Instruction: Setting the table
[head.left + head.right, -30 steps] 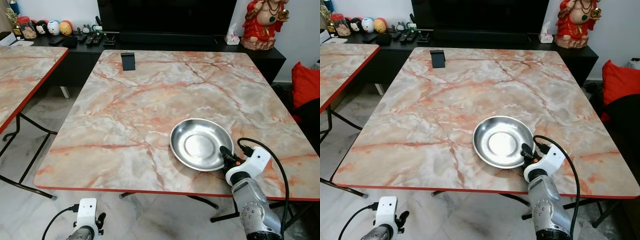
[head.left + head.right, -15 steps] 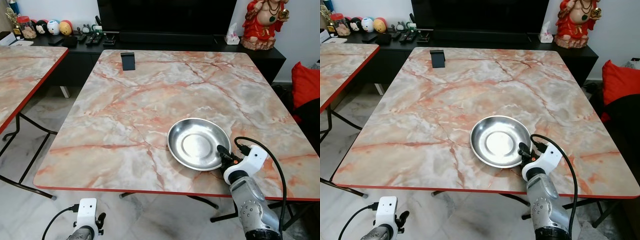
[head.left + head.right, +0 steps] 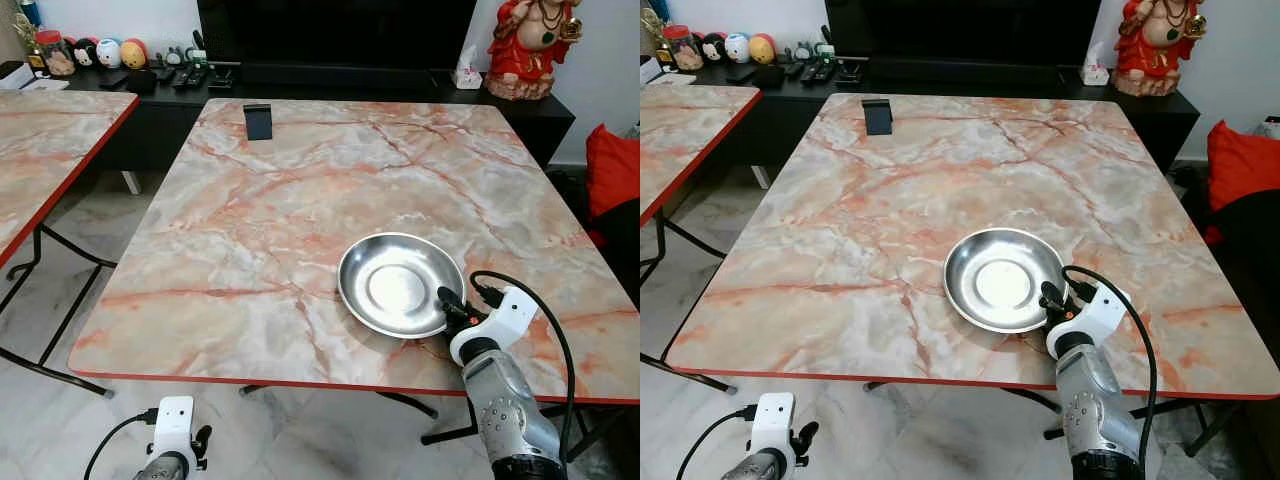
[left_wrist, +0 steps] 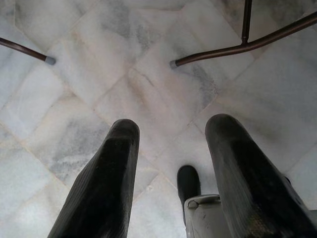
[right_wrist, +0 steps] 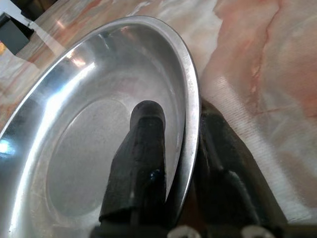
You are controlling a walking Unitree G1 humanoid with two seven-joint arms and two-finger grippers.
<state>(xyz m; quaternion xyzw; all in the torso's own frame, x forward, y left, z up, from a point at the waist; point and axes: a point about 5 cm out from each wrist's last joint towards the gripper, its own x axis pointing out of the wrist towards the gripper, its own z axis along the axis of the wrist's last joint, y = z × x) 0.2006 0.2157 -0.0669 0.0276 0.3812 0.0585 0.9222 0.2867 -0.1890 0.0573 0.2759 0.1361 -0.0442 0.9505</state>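
I have the right end effector (image 3: pixel 446 303) clamped on the near rim of the plate (image 3: pixel 397 284), one finger inside, the other under the rim and mostly hidden. The plate lies on the tabletop (image 3: pixel 300 190) near its front edge. My left end effector (image 4: pixel 171 163) hangs over the floor (image 4: pixel 148 89), fingers apart.

Left tool (image 4: pixel 171 163): two black fingers (image 4: pixel 101 183) held apart, nothing between them, pointing down at the floor.
Floor (image 4: pixel 124 84): pale marble tiles with grey veining.
Metal legs (image 4: pixel 237 47): dark tubular bars with capped feet resting on the tiles.
Foot (image 4: pixel 188 184): small black shape below the fingers.
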